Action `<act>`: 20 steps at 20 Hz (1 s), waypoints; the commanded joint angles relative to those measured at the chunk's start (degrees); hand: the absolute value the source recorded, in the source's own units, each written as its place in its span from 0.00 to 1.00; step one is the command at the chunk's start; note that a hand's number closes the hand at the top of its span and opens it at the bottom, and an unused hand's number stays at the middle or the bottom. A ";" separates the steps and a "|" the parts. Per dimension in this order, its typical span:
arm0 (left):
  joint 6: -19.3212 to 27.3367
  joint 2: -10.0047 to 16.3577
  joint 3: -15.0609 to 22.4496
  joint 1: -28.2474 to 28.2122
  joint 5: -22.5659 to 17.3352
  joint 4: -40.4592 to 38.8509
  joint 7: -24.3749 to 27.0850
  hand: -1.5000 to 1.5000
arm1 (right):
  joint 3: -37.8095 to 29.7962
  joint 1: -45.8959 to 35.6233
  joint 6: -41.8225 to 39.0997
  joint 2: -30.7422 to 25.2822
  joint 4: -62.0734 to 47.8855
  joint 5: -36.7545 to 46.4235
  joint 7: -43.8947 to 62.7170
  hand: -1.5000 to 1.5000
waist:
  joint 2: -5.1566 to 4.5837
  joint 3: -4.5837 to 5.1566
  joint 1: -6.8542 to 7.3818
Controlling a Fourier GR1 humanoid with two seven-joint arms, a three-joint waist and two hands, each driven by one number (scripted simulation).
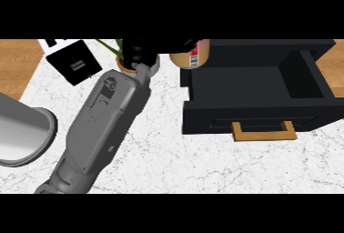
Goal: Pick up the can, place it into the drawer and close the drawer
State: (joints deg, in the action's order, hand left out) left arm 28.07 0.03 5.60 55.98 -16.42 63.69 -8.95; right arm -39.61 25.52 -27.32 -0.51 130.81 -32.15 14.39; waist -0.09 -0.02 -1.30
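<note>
Stretching across the counter from the lower left, the left hand curls its fingers over the top of the can, gripping it. The can overlaps the back left corner of the drawer, not inside it. The drawer is open, its handle at the front. A plant shows just behind the hand, and a grey cylinder sits at the left edge.
</note>
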 commanded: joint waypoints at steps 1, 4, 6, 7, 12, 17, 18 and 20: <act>3.12 -0.03 0.57 7.38 0.96 -3.82 -2.44 1.00 | -1.23 -0.94 1.96 -1.52 2.29 -0.87 2.75 0.00 | 0.05 0.01 0.18; 1.91 -0.03 1.35 8.37 -4.34 -9.56 2.78 1.00 | 0.32 -2.72 -1.36 0.49 -3.38 3.65 -2.18 0.00 | -0.14 -0.02 -0.14; 7.74 -0.03 6.84 9.86 -6.71 -9.65 3.56 1.00 | 1.02 -3.14 0.67 0.22 -1.99 3.33 0.14 0.00 | -0.10 -0.01 -0.38; 5.70 -0.03 5.47 10.87 -7.21 -12.51 4.77 1.00 | 2.40 -2.97 0.79 0.50 -1.51 4.48 -0.51 0.00 | -0.16 -0.01 -0.40; 8.23 -0.03 9.38 15.11 -12.47 -17.31 7.51 1.00 | 2.24 -5.33 2.05 -0.28 -1.38 3.55 2.12 0.00 | -0.25 -0.02 -0.72; 7.91 -0.03 11.27 18.37 -17.24 -22.28 9.54 1.00 | 0.19 -2.36 -0.52 -0.59 -0.70 0.78 0.61 0.00 | -0.29 -0.03 -1.38; 10.63 -0.03 12.65 20.96 -19.12 -24.13 9.23 1.00 | 2.09 -4.68 1.42 -0.63 0.93 2.92 1.90 0.00 | -0.52 -0.04 -2.00; 5.97 -0.03 10.93 19.08 -19.48 -26.73 11.89 1.00 | 1.43 -4.65 2.13 -1.03 1.80 2.57 2.82 0.00 | -0.49 -0.02 -1.43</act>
State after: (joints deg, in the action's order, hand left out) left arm 35.80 0.00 15.81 74.64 -32.92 41.08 -0.42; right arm -38.64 22.25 -26.25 -1.19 131.30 -30.47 16.09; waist -0.44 -0.06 -2.71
